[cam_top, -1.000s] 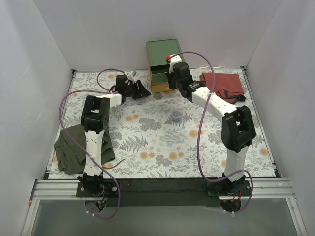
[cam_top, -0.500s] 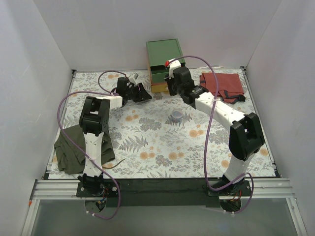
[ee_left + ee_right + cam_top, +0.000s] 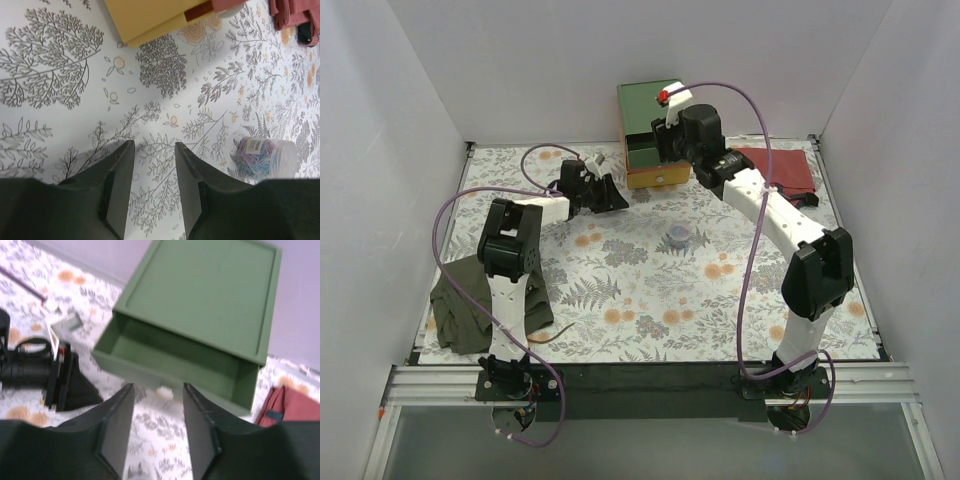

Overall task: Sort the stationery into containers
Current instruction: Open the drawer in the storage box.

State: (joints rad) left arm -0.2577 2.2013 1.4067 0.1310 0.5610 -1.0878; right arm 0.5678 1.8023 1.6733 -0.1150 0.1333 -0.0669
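The cube-shaped box [image 3: 650, 125] stands at the back of the mat, green on top over salmon-red and yellow layers. Its green top drawer [image 3: 170, 357] is pulled open, looks empty, and has a white knob [image 3: 165, 390]. My right gripper [image 3: 666, 140] hovers open and empty just above and in front of that drawer [image 3: 157, 386]. My left gripper [image 3: 613, 193] is open and empty over the mat left of the box [image 3: 154, 144]. The small clear jar of coloured bands sits mid-mat and also shows in the left wrist view [image 3: 264, 157]. No pens or markers are in view.
A folded red cloth [image 3: 775, 170] lies right of the box. An olive-green cloth [image 3: 470, 300] lies at the left front beside the left arm. Purple cables loop over both arms. White walls close in the mat on three sides.
My right gripper has lifted from the drawer front. The left gripper has shifted slightly toward the front. The drawer stays open.
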